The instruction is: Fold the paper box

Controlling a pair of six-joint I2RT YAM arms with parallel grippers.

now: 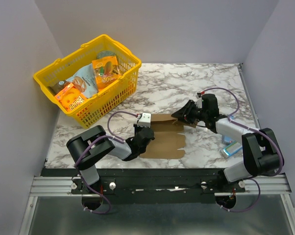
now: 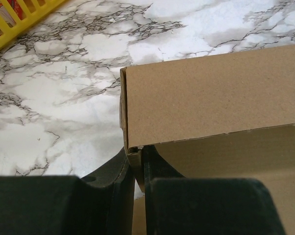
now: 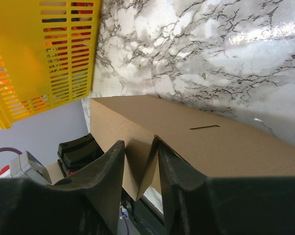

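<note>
So far I judge the fold as early. The paper box (image 1: 164, 139), a plain brown die-cut cardboard sheet, lies near the middle of the grey-veined white marble tabletop (image 1: 186, 83), just ahead of the 2 arm bases. Both wrist views show 1 long panel standing up along its far side, with a thin slot cut in it. The rest of the sheet looks flat from above. The other walls, the end flaps and any tabs all remain to be done, as far as I can see.

My left gripper (image 2: 137, 164) is clamped on the near left corner of the raised panel, its fingers almost together with only a thin bit of card between them. My right gripper (image 3: 140, 161) straddles a V-shaped fold at the panel's right end. The card fills the gap between the fingers, so I read that as a grip too, though a lighter one.

For room, the yellow slotted plastic basket (image 1: 113, 98) of snack packs sits to the far left, near the sheet's far left corner but apart from it. A small blue packet (image 1: 231, 148) lies to the right beside the right arm, also apart from the sheet. Bare marble opens beyond the box and to the far right, so I would swing panels that way. The sheet's near edge is close to the table's front edge, which leaves little slack toward me.
</note>
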